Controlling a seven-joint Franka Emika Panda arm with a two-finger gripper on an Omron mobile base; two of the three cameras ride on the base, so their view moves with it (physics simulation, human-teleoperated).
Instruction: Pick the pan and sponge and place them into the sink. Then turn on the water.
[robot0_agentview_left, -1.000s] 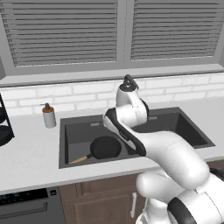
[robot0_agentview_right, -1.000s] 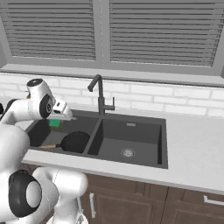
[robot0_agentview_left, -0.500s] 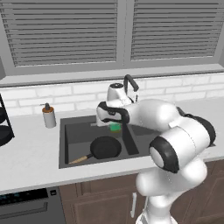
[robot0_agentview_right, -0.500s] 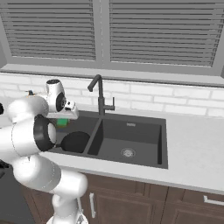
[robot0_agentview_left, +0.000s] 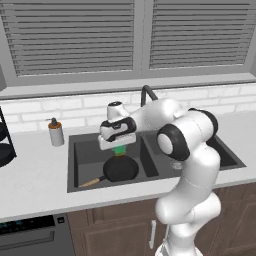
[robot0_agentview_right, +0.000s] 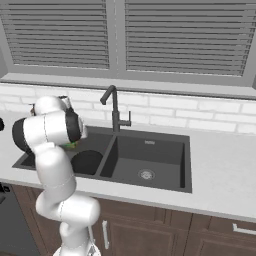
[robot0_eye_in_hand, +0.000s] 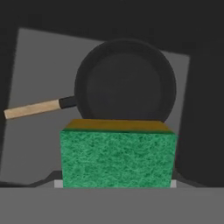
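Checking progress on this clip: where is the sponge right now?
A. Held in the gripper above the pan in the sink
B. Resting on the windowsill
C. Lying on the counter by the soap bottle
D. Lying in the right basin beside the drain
A: the green sponge sits in the gripper, over the pan lying in the sink.

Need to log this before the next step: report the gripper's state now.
Gripper: closed on the sponge, held above the pan in the left basin of the sink.
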